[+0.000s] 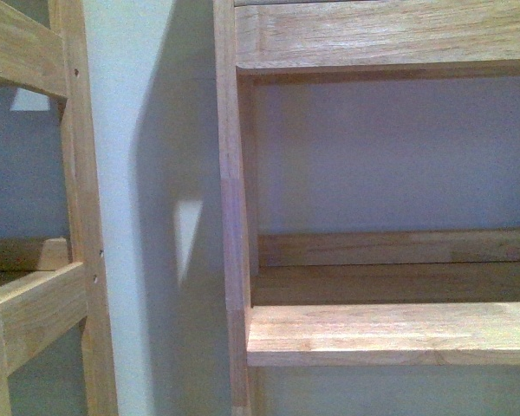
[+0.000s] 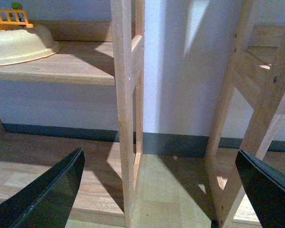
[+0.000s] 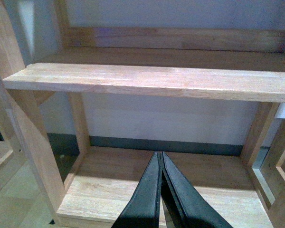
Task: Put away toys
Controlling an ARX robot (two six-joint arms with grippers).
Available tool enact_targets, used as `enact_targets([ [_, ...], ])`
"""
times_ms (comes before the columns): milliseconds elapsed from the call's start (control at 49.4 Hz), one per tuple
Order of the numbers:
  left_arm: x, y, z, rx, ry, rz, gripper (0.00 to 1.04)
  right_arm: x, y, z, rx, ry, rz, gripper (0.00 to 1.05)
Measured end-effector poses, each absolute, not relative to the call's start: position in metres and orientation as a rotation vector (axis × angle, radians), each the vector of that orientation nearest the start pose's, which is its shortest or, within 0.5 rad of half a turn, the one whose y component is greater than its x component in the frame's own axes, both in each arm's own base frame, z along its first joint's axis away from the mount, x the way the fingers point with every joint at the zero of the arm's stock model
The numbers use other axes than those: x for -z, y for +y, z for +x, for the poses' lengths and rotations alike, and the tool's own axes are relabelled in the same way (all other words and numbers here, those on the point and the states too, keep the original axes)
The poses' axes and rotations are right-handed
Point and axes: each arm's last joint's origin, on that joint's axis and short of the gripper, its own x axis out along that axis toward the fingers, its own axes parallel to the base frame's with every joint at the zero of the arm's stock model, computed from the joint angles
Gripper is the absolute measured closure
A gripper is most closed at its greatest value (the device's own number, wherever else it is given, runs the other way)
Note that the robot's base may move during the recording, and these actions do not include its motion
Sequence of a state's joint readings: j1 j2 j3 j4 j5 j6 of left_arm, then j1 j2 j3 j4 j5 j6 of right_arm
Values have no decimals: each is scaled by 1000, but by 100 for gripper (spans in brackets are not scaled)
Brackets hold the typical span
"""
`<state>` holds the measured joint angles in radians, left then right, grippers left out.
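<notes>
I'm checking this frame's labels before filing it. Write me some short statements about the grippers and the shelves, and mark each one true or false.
1. The left gripper has its fingers spread wide. True.
2. The right gripper is shut on a plush toy. False: its fingers are pressed together with nothing between them.
3. A cream-coloured basin sits on a shelf in the left wrist view. True.
4. The front view shows both arms. False: only the wooden shelves and the wall appear.
5. The shelf board above the right gripper carries a toy. False: it is bare.
</notes>
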<state>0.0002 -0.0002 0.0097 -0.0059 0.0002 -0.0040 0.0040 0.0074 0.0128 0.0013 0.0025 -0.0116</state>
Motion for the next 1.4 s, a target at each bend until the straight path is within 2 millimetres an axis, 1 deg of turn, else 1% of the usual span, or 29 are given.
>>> enact_targets([
  [364, -166, 0, 97, 0, -4, -4, 6, -167, 0, 97, -1, -7, -12, 101],
  [405, -166, 0, 97, 0, -4, -4, 6, -167, 0, 97, -1, -7, -12, 98],
  [647, -166, 0, 97, 0, -4, -4, 6, -167, 0, 97, -1, -7, -12, 62],
  [728, -166, 0, 97, 0, -4, -4, 6, -167, 0, 97, -1, -7, -12, 43],
  [769, -166, 0, 97, 0, -4, -4, 6, -167, 0, 97, -1, -7, -12, 36],
  [870, -166, 0, 97, 0, -4, -4, 6, -167, 0, 97, -1, -7, -12, 15],
  [951, -166, 0, 97, 0, -4, -4, 6, -167, 0, 97, -1, -7, -10, 5],
  [1032, -166, 0, 97, 0, -4, -4, 6, -167, 0, 97, -1, -7, -11, 7],
  [1396, -166, 0, 97, 0, -4, -4, 6, -167, 0, 97, -1, -7, -11, 6],
])
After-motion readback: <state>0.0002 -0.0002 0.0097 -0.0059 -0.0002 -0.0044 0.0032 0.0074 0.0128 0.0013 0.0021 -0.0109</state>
